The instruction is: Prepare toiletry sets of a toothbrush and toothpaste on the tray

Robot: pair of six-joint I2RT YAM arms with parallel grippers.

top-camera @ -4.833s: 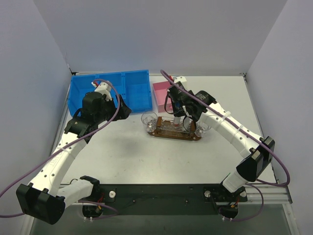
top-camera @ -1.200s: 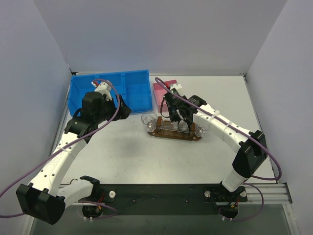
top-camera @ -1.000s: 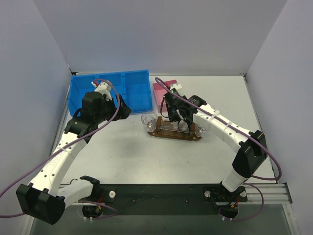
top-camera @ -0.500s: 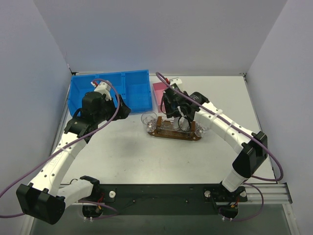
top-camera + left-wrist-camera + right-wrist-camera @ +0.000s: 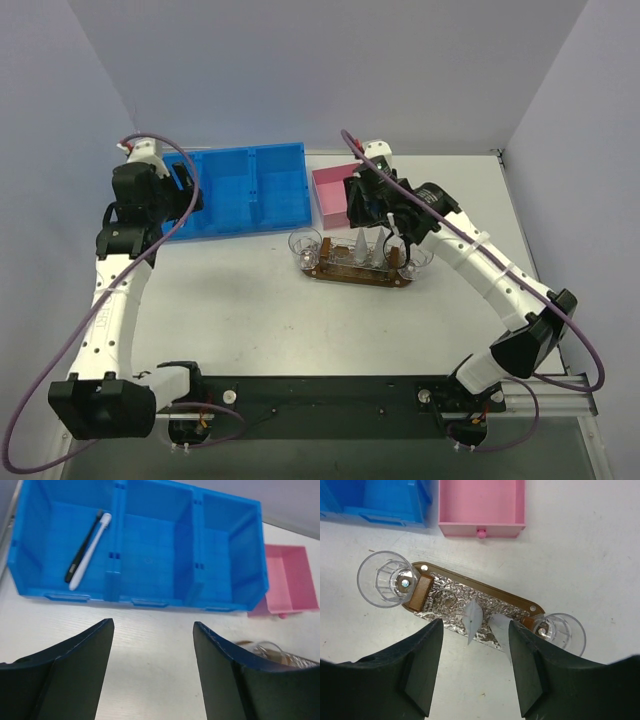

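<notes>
The dark wooden tray (image 5: 517, 599) (image 5: 344, 277), lined with foil, lies mid-table. Two white toothpaste tubes (image 5: 472, 620) (image 5: 500, 628) stand upright on it, flat ends up. A clear plastic cup stands at each end of it, one on the left (image 5: 379, 576) and one on the right (image 5: 566, 631), with no tube or brush showing inside. My right gripper (image 5: 474, 630) (image 5: 363, 214) hovers open above the tubes, holding nothing. My left gripper (image 5: 152, 630) (image 5: 187, 194) is open and empty in front of the blue bin (image 5: 150, 540). A black toothbrush (image 5: 81, 555) and a white toothbrush (image 5: 90, 550) lie in its left compartment.
An empty pink square box (image 5: 481, 502) (image 5: 330, 193) sits behind the tray, next to the blue bin's (image 5: 250, 188) right end. The bin's middle and right compartments hold nothing. Grey walls close in the table on three sides.
My right gripper has opened and lifted off the tray, and two tubes now stand there. My left arm has swung back and left to the bin's left end.
</notes>
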